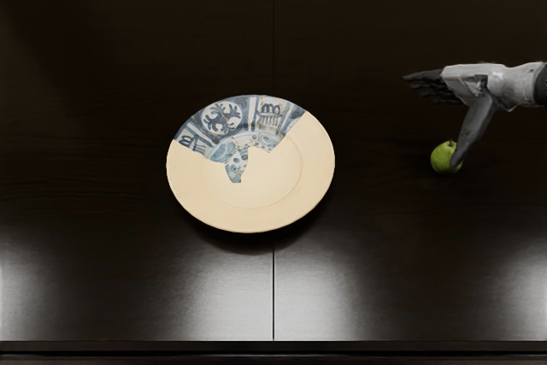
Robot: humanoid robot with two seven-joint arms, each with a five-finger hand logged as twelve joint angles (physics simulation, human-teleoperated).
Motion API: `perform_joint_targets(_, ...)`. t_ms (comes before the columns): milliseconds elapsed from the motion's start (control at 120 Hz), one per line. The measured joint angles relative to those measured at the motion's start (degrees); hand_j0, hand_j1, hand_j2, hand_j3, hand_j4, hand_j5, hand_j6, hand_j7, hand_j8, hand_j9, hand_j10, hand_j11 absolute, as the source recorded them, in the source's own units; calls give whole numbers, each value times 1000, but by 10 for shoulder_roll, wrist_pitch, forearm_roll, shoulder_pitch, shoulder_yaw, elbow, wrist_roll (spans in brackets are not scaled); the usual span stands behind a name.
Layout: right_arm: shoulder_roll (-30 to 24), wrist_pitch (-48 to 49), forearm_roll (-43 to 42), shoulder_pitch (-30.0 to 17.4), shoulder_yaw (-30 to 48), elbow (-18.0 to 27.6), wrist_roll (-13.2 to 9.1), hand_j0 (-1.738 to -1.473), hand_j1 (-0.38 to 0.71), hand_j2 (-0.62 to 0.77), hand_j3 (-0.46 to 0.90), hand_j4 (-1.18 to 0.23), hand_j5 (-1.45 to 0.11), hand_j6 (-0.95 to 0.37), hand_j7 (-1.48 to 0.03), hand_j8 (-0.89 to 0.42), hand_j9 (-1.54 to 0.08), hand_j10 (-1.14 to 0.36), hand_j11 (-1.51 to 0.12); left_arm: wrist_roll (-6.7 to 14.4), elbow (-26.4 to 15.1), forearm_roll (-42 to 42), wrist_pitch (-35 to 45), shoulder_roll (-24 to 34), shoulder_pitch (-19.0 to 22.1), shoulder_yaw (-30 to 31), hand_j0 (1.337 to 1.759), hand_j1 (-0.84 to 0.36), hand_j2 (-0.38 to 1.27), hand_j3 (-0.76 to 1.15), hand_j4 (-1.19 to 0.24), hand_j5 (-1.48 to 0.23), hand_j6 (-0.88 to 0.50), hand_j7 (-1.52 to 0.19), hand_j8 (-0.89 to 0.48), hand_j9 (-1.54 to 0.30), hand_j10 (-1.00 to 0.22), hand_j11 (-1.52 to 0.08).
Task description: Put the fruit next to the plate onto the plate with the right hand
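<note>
Right hand (475,90) hangs over the small round green fruit (443,158) right of the cream, blue-patterned ceramic plate (256,204), fingers (427,83) spread, gripping nothing: reaching step, closing round it looks next

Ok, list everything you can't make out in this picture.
1. The fruit, head view: too small to name its kind; one finger of the right hand covers its right edge.
2. Same view: whether that finger touches the fruit cannot be told.
3. The right arm: cut off by the picture's right edge.
4. The left hand: out of view.
</note>
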Motion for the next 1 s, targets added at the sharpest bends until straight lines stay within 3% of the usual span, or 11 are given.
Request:
perform_joint_targets(392,11,-132,-72,-27,-37,3,30,-1658,-344,0,0,-8,-6,-10,-6,-9,-6,-8,-6,0,0,0,0,0,0,0,1658,325,4,0,-21,-27,-21,-27,-21,-27,-21,-27)
perform_joint_targets(742,16,-201,-99,-75,-52,3,82,-1658,-169,-28,0,-157,-198,-159,-197,-157,-198,-156,-198,0,0,0,0,0,0,0,1658,325,4,0,-21,-27,-21,-27,-21,-27,-21,-27)
perform_joint_targets(1000,16,-235,-116,-107,-54,1,115,-1658,-110,-37,0,-206,-262,-208,-262,-207,-262,-205,-262,0,0,0,0,0,0,0,1658,325,4,0,-21,-27,-21,-27,-21,-27,-21,-27)
